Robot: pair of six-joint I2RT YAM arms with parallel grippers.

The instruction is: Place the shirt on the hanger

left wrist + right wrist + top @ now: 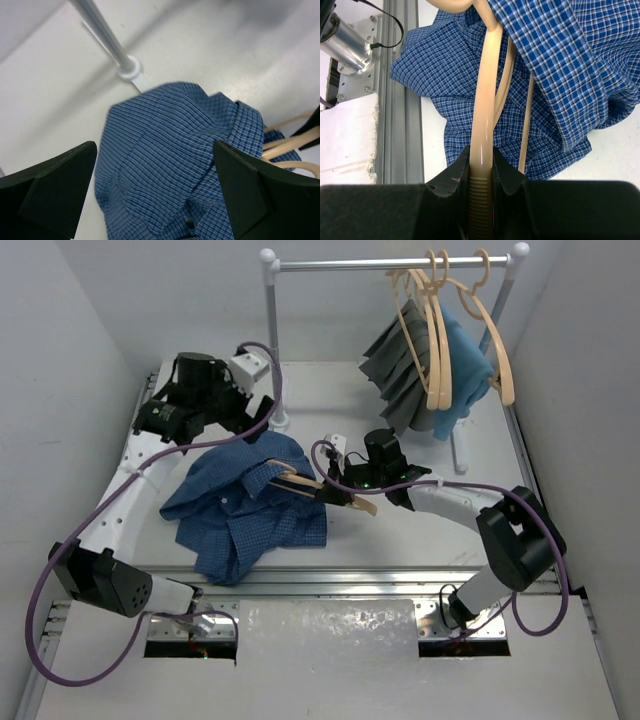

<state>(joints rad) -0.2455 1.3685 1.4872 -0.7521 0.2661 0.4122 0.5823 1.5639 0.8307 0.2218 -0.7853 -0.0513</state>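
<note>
Legend, reading outward from the garment; every place is given relative to the rack.

**a.** The shirt is lying crumpled on the table, on the near side of the rack's left post, with its far edge close to that post's foot. In your left wrist view the shirt is filling the lower middle, just below the rack's post.

**b.** The hanger is lying nearly flat, well below the rack's bar. One end is going in under the shirt's folds and the other is sticking out toward the rack's right post. In your right wrist view the checked cloth is draping over the hanger and covering its far end.

**c.** Your right gripper is clenching the exposed part of the hanger. The right wrist view shows the right gripper with both fingers pressing on the hanger's ribbed stretch.

**d.** Your left gripper is hovering beside the rack's left post, over the shirt's far edge. It is released, with the jaws spread wide. In its own view the left gripper is touching no cloth, and a slice of the hanger is showing at the right edge.

**e.** Hanging from the rack's bar, toward its right post, are spare hangers, a dark grey garment and a teal cloth.
</note>
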